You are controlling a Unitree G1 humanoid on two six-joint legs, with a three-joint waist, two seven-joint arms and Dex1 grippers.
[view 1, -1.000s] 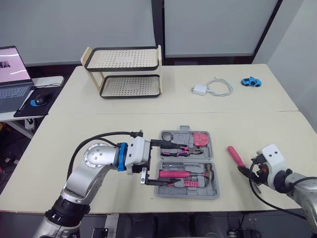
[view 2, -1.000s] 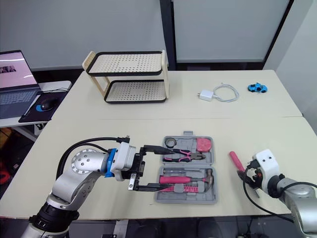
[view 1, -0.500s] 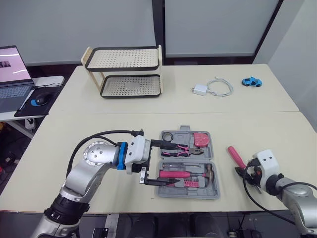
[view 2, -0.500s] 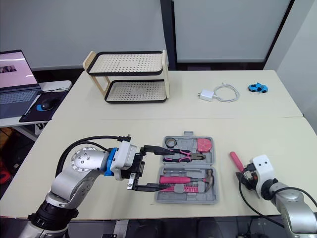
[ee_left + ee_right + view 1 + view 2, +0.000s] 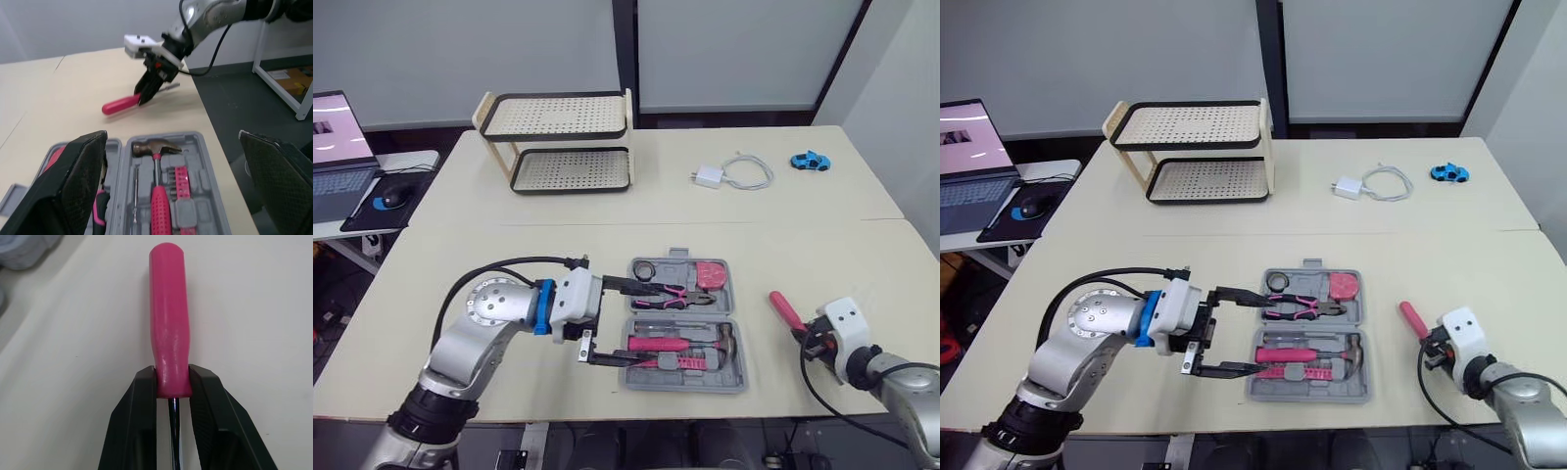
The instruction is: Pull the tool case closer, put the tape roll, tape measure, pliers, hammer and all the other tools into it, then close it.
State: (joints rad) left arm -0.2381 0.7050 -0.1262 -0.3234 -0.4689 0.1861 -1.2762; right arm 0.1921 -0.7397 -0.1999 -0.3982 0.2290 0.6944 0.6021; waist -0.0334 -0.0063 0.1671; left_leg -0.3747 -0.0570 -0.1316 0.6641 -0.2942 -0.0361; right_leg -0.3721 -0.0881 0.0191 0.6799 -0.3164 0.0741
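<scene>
The grey tool case (image 5: 741, 362) lies open at the table's front middle. It holds a tape roll (image 5: 644, 268), pink-handled pliers (image 5: 671, 294), a pink tape measure (image 5: 710, 275) and a hammer (image 5: 680, 343). My left gripper (image 5: 651, 325) is open, its two fingers reaching over the case's left side, one along each half. To the right of the case, my right gripper (image 5: 811, 338) is shut on the base of a pink-handled screwdriver (image 5: 785, 310). In the right wrist view both fingers (image 5: 142, 406) pinch the handle (image 5: 168, 333) just above the metal shaft.
A two-tier perforated rack (image 5: 563, 142) stands at the back left. A white charger with its cable (image 5: 710, 176) and a blue toy car (image 5: 810, 162) lie at the back right. A laptop (image 5: 337, 147) and a mouse (image 5: 391, 196) sit on a side desk to the left.
My right gripper has closed on the screwdriver's handle, and the tool has shifted slightly right. My left arm has drawn back a little to the left, still open.
</scene>
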